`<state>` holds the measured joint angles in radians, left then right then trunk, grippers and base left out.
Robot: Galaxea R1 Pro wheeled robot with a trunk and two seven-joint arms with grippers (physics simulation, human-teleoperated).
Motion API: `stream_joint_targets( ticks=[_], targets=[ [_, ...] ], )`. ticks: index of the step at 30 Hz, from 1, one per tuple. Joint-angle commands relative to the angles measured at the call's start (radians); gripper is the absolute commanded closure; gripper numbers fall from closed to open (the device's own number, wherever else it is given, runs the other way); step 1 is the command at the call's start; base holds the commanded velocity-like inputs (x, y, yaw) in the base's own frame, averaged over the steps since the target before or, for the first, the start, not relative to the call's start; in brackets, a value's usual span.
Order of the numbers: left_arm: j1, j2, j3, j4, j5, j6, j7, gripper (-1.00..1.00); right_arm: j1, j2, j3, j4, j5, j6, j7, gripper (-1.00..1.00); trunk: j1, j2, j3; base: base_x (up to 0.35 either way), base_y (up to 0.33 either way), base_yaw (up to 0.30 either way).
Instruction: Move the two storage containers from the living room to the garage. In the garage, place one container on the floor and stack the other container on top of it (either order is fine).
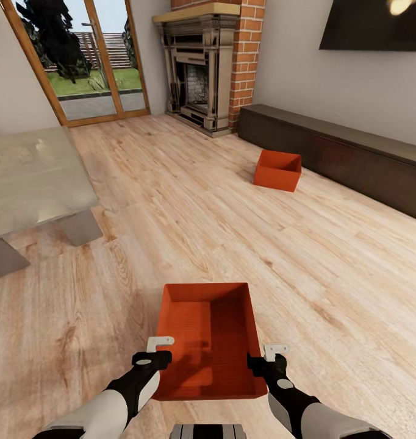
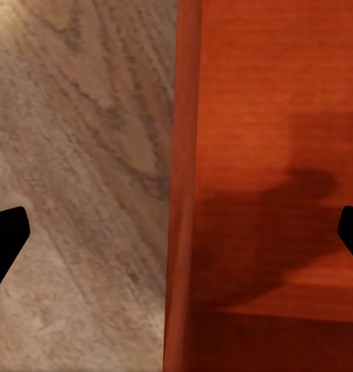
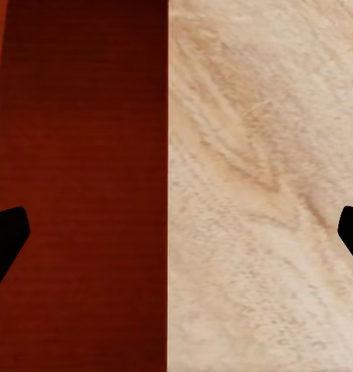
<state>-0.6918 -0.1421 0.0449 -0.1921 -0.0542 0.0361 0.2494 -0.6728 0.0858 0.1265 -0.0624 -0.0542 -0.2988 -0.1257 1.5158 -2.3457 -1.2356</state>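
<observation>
Straddling the near container (image 1: 209, 341) from either side, the left gripper (image 1: 160, 345) and the right gripper (image 1: 275, 352) sit over its two long walls, which looks like a setup for a two-armed lift: one thin wall per claw, so the bin comes up level instead of tipping. In the left wrist view the left wall (image 2: 184, 186) runs between the two dark fingertips (image 2: 5, 236), which stand wide apart with wood floor under one and the bin's bottom under the other; the right wrist view shows the same arrangement mirrored, the right wall's edge (image 3: 167, 186) midway between widely spread fingers (image 3: 5, 236). Neither claw is pinching anything yet (both jaws are spread well clear of the walls), and the bin appears to rest on the light plank floor (image 1: 171, 213) just in front of the robot's base. The second container (image 1: 278, 170) lies well apart, farther into the living room, just beside the long dark cabinet (image 1: 354, 152) and not far from the brick fireplace (image 1: 202, 73). Neither bin is in the garage, so my judgement is that the task is at its very start, with closing on the walls the likely next need.
</observation>
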Motion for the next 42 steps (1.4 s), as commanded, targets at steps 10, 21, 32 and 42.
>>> stream_joint_targets(
  ticks=[10, 21, 32, 42],
  targets=[
    [0.0, -0.001, 0.005, -0.002, -0.006, 0.004, 0.002, -1.0, -0.001, 0.002, 0.008, 0.001, -0.004, -0.003, -0.005, -1.0, 0.0, 0.0, -0.001, 0.0, 0.0, 0.0],
    [0.0, -0.001, 0.006, -0.003, -0.006, 0.004, 0.002, -1.0, 0.0, 0.003, 0.008, 0.001, -0.007, -0.004, -0.002, -1.0, 0.0, 0.0, -0.001, 0.0, 0.0, 0.0],
    [0.0, -0.001, 0.034, -0.003, -0.006, 0.004, 0.002, -1.0, -0.001, 0.006, 0.008, 0.001, -0.007, -0.003, 0.0, -1.0, 0.0, 0.0, -0.001, 0.0, 0.0, 0.0],
    [0.0, -0.001, 0.035, -0.003, -0.006, 0.004, 0.002, -1.0, 0.0, 0.006, 0.008, 0.001, -0.007, -0.003, 0.0, -1.0, 0.0, 0.0, -0.001, 0.0, 0.0, 0.0]
  ],
)
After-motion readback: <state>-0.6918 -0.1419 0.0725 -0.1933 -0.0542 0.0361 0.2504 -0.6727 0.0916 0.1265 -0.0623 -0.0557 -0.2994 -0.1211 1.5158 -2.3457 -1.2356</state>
